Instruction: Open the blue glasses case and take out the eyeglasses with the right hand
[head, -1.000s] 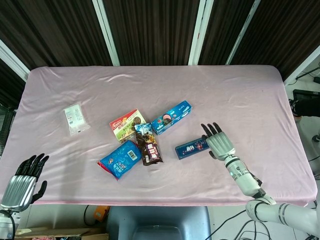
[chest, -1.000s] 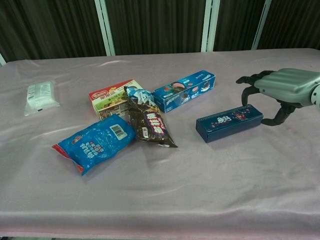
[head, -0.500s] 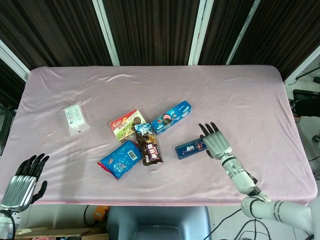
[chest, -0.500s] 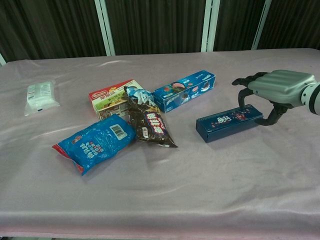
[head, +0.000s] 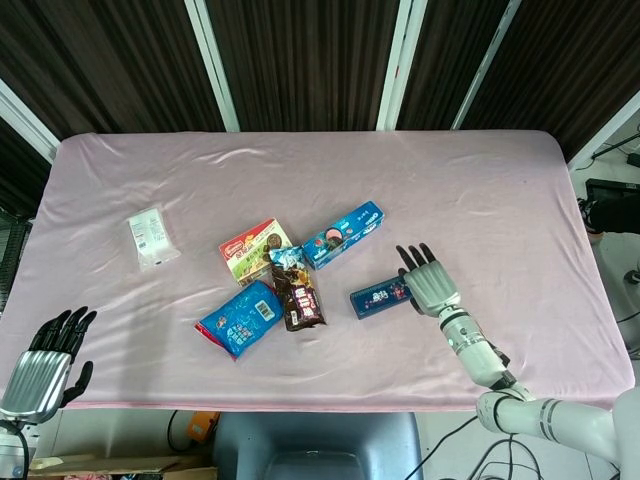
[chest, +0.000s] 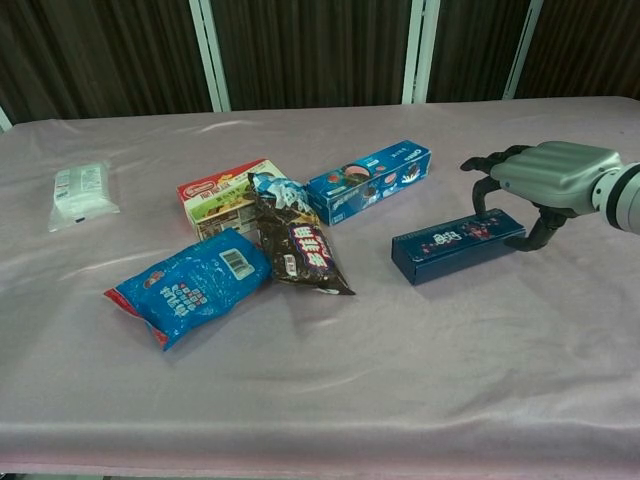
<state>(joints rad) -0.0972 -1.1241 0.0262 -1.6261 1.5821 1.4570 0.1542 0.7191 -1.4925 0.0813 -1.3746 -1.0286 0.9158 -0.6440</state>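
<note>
The blue glasses case (head: 381, 298) (chest: 457, 244) lies closed on the pink cloth, a long dark blue box with small print, right of the snack pile. My right hand (head: 429, 281) (chest: 540, 178) hovers over the case's right end, palm down, fingers spread and curved above it, thumb hanging beside the end; it holds nothing. My left hand (head: 45, 358) hangs at the table's front left corner, fingers apart and empty, and the chest view does not show it. No eyeglasses are visible.
Left of the case lie a blue cookie box (head: 343, 234) (chest: 368, 180), a red-green carton (head: 254, 250) (chest: 221, 199), a dark snack bag (head: 297, 290) (chest: 297, 248) and a blue pouch (head: 238, 318) (chest: 190, 283). A white packet (head: 152, 238) (chest: 81, 193) sits far left.
My right hand has slid left, coming over the right end of the glasses case. The case and the left hand have not moved.
</note>
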